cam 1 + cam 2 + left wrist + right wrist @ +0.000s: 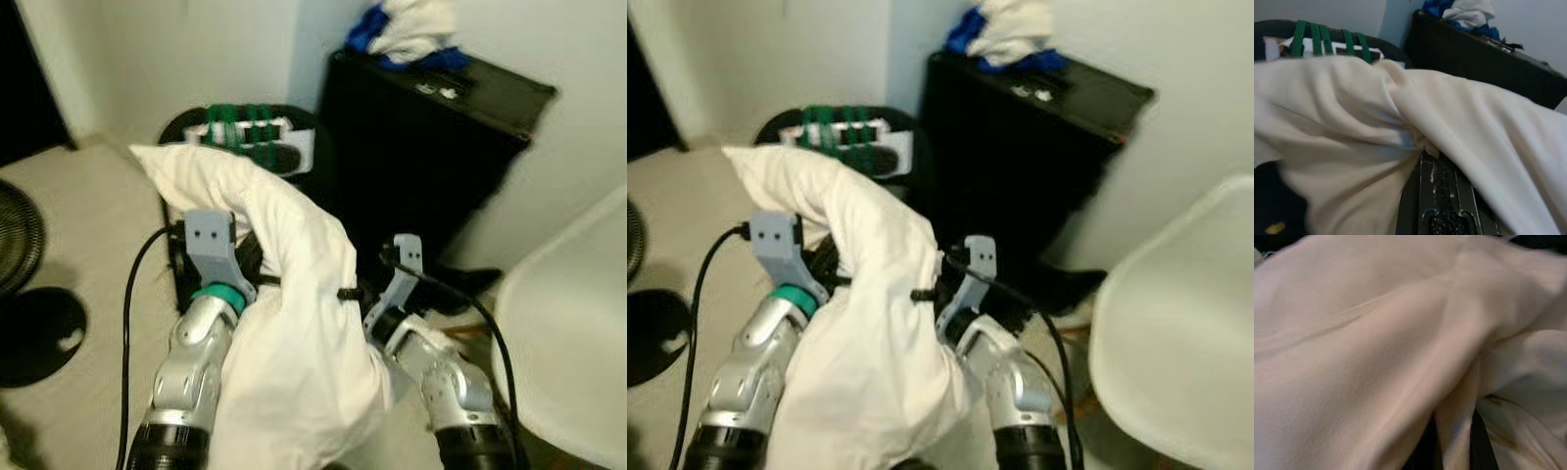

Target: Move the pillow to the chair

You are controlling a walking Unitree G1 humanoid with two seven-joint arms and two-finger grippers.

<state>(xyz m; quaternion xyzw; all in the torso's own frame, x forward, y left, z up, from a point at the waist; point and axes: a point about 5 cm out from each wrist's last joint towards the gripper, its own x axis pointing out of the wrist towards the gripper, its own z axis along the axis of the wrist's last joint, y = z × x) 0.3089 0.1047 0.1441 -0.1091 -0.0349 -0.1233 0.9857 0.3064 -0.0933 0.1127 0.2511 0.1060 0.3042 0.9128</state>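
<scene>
A pale beige floor (88,225) is seen below, meeting light walls in a corner of the room. A black cabinet (431,147) stands against the wall ahead, with blue and white cloth (411,34) heaped on its top. Beside it, low against the wall, lies a dark object crossed by green straps (240,127). The curved white seat of the chair (578,323) is seen at the robot's right, and part of a dark round fan (15,235) at its far left, with its shadow on the floor.

Both silver arms are raised forward and bent inward. The white pillow (294,323) is draped between them, well above the floor and apart from the chair, one corner pointing toward the strapped object. The left gripper (1442,196) is pressed under the pillow's folds, one black finger visible beneath the cloth. The right gripper (1457,445) is buried in the fabric. Whether either gripper is closed on the pillow cannot be told, since the fingertips are covered.
</scene>
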